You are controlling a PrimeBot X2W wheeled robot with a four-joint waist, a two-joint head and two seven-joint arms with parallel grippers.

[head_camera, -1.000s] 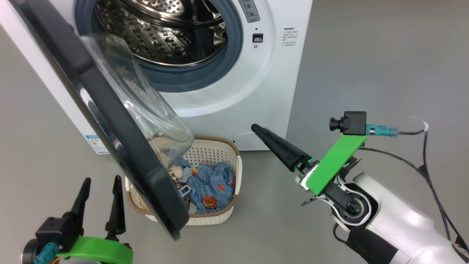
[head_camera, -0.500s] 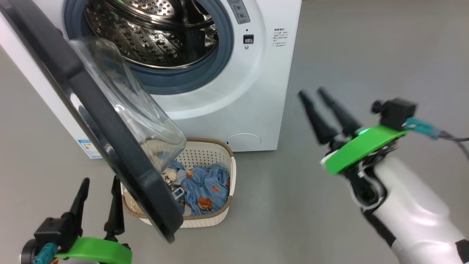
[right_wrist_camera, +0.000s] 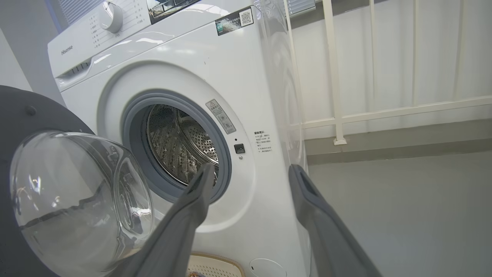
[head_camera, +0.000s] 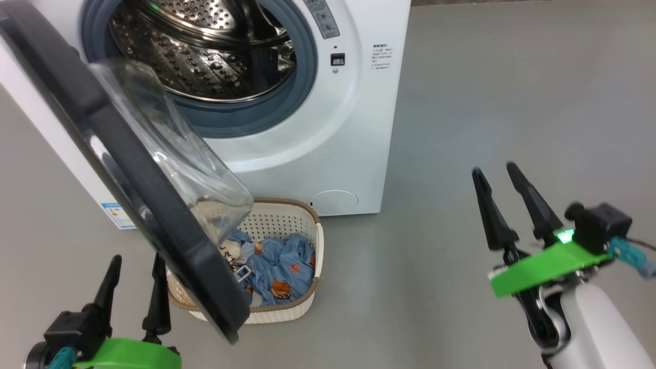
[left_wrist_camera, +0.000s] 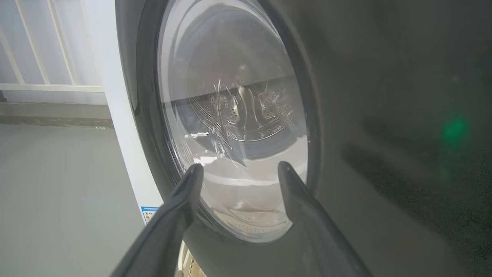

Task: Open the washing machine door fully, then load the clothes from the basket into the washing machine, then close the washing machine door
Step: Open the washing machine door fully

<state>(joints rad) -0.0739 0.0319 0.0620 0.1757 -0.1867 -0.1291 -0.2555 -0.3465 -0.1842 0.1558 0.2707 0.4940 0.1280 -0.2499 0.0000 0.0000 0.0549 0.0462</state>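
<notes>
The white washing machine (head_camera: 348, 128) stands with its steel drum (head_camera: 205, 46) exposed. The washing machine door (head_camera: 118, 154) hangs partly open, its glass bowl over the left of the basket (head_camera: 287, 205). In the basket lie the clothes: a blue bear-print garment (head_camera: 279, 264) and a cream one (head_camera: 230, 251), partly hidden by the door. My left gripper (head_camera: 137, 259) is open, just left of the door's lower edge, facing the door's outer window (left_wrist_camera: 234, 127). My right gripper (head_camera: 493, 169) is open over the floor, well right of the machine, pointing at the machine's front right of the drum opening (right_wrist_camera: 180, 142).
Grey floor (head_camera: 512, 102) stretches to the right of the machine. A white railing (right_wrist_camera: 334, 77) and a wall run behind it. A blue label (head_camera: 114, 214) marks the machine's lower left corner.
My right gripper has swung away from the machine's front to the right and lower in view, its fingers now pointing up. The head camera shifted slightly. Door and left gripper keep their places.
</notes>
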